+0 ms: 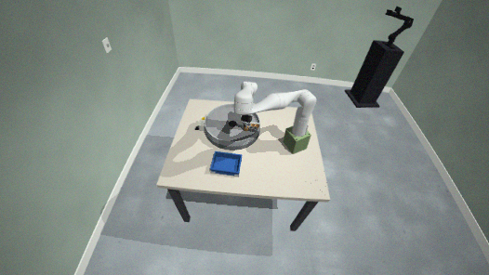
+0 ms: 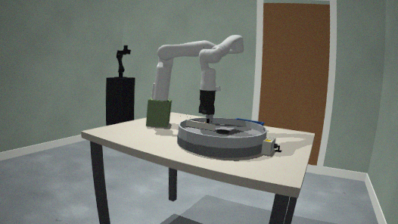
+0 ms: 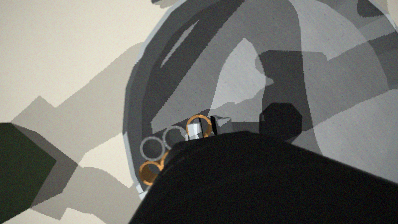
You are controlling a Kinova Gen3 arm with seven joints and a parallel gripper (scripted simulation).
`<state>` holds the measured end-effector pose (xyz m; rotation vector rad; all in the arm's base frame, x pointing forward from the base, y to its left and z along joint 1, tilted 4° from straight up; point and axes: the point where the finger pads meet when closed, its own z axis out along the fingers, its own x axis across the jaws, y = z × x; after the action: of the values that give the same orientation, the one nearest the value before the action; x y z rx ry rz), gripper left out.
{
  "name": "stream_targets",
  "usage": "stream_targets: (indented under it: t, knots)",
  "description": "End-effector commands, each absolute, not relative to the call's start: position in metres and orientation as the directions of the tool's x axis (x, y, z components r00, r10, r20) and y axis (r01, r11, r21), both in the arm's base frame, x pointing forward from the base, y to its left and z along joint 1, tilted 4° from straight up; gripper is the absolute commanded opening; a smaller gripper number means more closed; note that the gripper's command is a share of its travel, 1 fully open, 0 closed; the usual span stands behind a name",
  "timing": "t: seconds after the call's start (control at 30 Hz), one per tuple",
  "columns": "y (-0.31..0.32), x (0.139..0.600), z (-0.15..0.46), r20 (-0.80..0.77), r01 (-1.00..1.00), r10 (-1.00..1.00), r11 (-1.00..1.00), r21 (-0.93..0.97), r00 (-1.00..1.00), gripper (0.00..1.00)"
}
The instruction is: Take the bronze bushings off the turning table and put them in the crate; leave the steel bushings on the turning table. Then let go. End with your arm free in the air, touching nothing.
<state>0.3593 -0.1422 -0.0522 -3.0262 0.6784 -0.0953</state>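
Note:
The grey turning table (image 1: 222,142) (image 2: 219,143) (image 3: 240,75) carries a group of bushings near its rim on the arm's side. In the wrist view a bronze bushing (image 3: 188,121) is at the fingers, another bronze bushing (image 3: 150,173) lies by the rim, and a third is mostly hidden by the gripper body. Two steel bushings (image 3: 152,148) (image 3: 175,136) lie between them. My gripper (image 2: 208,120) (image 3: 206,124) is partly open and points down, low over the first bronze bushing; its fingers overlap the ring in view. The blue crate (image 1: 225,173) (image 2: 250,121) shows no bushings inside.
A pale bar (image 2: 200,125) crosses the turning table near the fingers. A black hub (image 3: 281,121) stands at its middle. A small box with a black knob (image 2: 268,147) sits against its outer side. The arm stands on a green block (image 1: 297,140) (image 2: 159,113).

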Motion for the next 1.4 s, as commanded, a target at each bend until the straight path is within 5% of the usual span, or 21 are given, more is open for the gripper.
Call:
stream_targets:
  t: [0.0, 0.6, 0.63, 1.37]
  knots:
    - [-0.1424, 0.3597, -0.0517, 0.053, -0.425, -0.428, -0.904, -0.052, 0.902, 0.40]
    - [-0.1422, 0.3601, -0.0584, 0.053, -0.425, -0.428, -0.904, -0.052, 0.902, 0.40]
    - [-0.1422, 0.3602, -0.0584, 0.053, -0.425, -0.428, -0.904, -0.052, 0.902, 0.00]
    - [-0.1422, 0.3602, -0.0584, 0.053, -0.425, -0.428, -0.904, -0.052, 0.902, 0.00]
